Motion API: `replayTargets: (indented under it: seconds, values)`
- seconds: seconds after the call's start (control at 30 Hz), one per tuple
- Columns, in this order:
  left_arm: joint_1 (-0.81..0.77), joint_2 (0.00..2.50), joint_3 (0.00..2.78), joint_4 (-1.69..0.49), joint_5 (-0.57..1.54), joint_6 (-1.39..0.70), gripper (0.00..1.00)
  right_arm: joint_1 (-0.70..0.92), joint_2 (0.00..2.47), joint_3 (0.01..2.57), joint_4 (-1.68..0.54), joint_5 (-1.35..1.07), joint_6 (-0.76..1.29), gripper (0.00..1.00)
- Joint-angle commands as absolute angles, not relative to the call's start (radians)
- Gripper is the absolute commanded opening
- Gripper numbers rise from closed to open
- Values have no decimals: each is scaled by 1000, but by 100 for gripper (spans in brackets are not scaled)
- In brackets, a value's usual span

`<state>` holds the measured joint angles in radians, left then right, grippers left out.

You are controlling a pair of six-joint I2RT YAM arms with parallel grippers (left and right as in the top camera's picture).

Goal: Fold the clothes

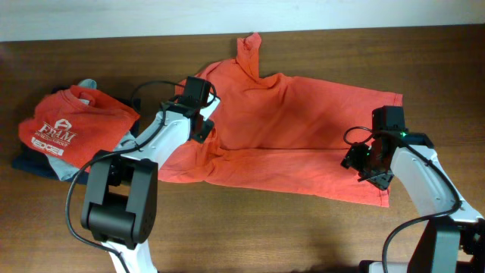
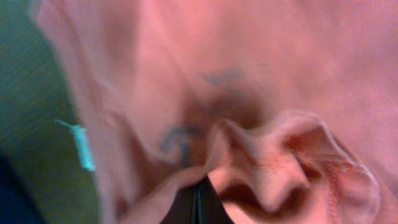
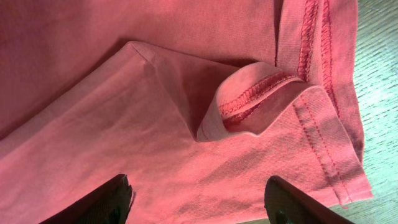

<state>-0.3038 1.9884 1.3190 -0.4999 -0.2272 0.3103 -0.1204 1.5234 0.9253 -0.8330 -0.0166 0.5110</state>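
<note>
Coral-red short-sleeved T-shirt (image 1: pixel 303 129) lies spread and rumpled on the brown wooden tabletop (image 1: pixel 265 235). A folded red tee with white print (image 1: pixel 64 125) tops dark garments well off the shirt's left side. Left claw (image 1: pixel 203 121) is closed, pinching bunched cloth at the shirt's left edge. Right claw (image 3: pixel 199 202) stands wide over the shirt's right hem corner, holding nothing. Judgement: first fold being set up; next, the right claw must drop and pinch that hem. No containers in view.

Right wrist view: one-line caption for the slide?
Open right gripper poised over the curled hem corner of the coral-red T-shirt on the wooden table.
</note>
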Motion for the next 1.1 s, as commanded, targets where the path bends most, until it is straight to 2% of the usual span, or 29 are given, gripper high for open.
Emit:
replayTargets:
  seconds: [0.0,0.2,0.27,0.37,0.43,0.53,0.63,1.07]
  values:
    - [-303,1997,1322,-424,-331,301,0,-125,1514,943,-829,-14,505,74]
    - [-302,1997,1379,-399,-345,309,0,-125,1514,943,-831,-15,505,74]
    - [-302,1997,1412,-399,-373,308,4,-125,1514,943,-831,-15,505,74]
    - [-305,1996,1470,-549,-362,284,11,-125,1514,943,-835,-15,504,74]
    - [-306,1996,1496,-693,-355,195,13,-125,1514,943,-841,-15,504,74]
    - [-304,1997,1501,-873,-313,50,12,-125,1514,943,-842,-15,505,74]
    - [-296,1998,1467,-947,-150,15,5,-125,1514,943,-842,-15,505,74]
    - [-297,2036,1290,-691,-138,56,4,-125,1514,943,-844,-15,505,74]
